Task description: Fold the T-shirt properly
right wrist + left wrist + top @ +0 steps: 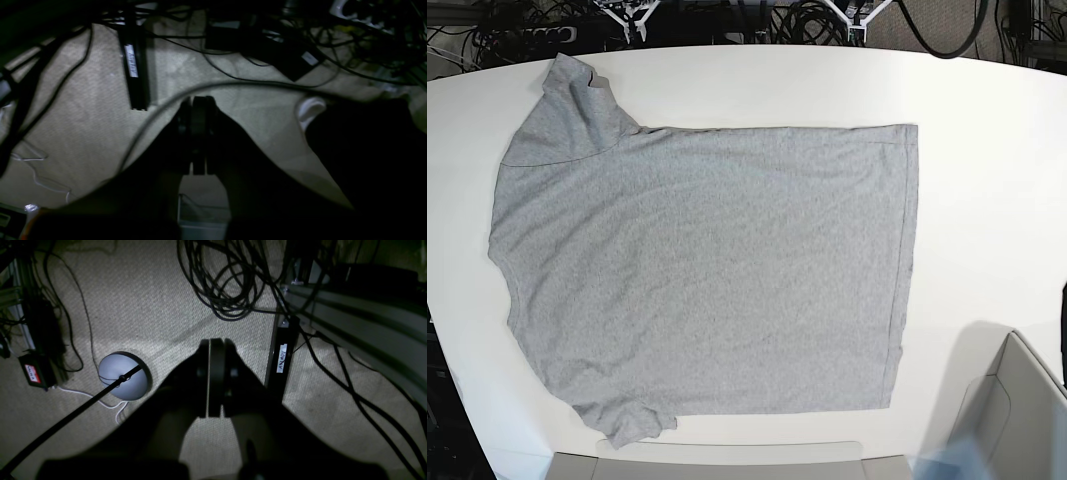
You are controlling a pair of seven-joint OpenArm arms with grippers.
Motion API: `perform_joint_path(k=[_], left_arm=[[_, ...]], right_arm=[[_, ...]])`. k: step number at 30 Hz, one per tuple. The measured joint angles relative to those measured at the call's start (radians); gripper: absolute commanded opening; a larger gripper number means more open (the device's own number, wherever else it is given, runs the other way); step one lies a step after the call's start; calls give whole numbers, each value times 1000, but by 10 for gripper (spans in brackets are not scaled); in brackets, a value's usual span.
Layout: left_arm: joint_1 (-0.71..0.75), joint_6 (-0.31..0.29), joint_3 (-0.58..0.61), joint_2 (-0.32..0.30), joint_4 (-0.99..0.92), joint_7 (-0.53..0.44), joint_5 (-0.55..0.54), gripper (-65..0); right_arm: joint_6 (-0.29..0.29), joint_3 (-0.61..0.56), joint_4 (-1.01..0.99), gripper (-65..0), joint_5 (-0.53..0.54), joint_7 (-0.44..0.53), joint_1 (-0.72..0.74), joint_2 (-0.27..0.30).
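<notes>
The heather-grey short-sleeved cotton T-shirt [702, 270] lies spread flat on the white table [987, 200], plain side up, filling most of the table's left and middle; its collar end is toward the table's left edge, its straight hem toward the right, one sleeve reaching the far left corner and the other the near left edge; no layer is turned over on another, so by my reading no fold has been made and the whole of the folding is left to do.

Neither arm shows over the table; the left gripper [213, 343] hangs over beige carpet beside a tangle of black cables [227, 283], jaws pressed together with nothing between them; the right gripper [196, 100] hangs likewise over the carpet, jaws pressed together and empty; both stand well apart from the T-shirt, so reaching it comes first.
</notes>
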Motion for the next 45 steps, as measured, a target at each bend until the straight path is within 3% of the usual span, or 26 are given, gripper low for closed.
perform_joint_path(k=[5,9,14,19,26,29,35,41,45], left_arm=[[16,0,0,-7,6,-1,0,-650],[30,0,0,-9,8,-1,0,-650],[47,0,0,-17,10,-2,0,-650],[106,-1,0,-47,49,2,0,-650],[266,0,-3,-67,267,15,-1,-650],[332,0,-4,-63,365,12,0,-650],[528,2,-4,-61,661,14,-2,-650],[711,0,-72,-32,992,97,-2,-650],[811,2,-127,3,1199,101,-2,-650]], right_arm=[[4,0,11,-646,0,-3,-19,15],[0,0,133,-646,0,0,-85,35],[5,-3,196,-647,-2,-6,-148,23],[0,-6,278,-647,-2,-2,-206,78],[5,-89,464,-647,4,-13,-355,115],[8,-126,567,-647,113,-7,-425,151],[-3,-237,829,-647,362,-7,-579,304],[-8,-208,1006,-647,429,-16,-706,367],[-11,-116,1152,-646,431,-8,-793,370]])
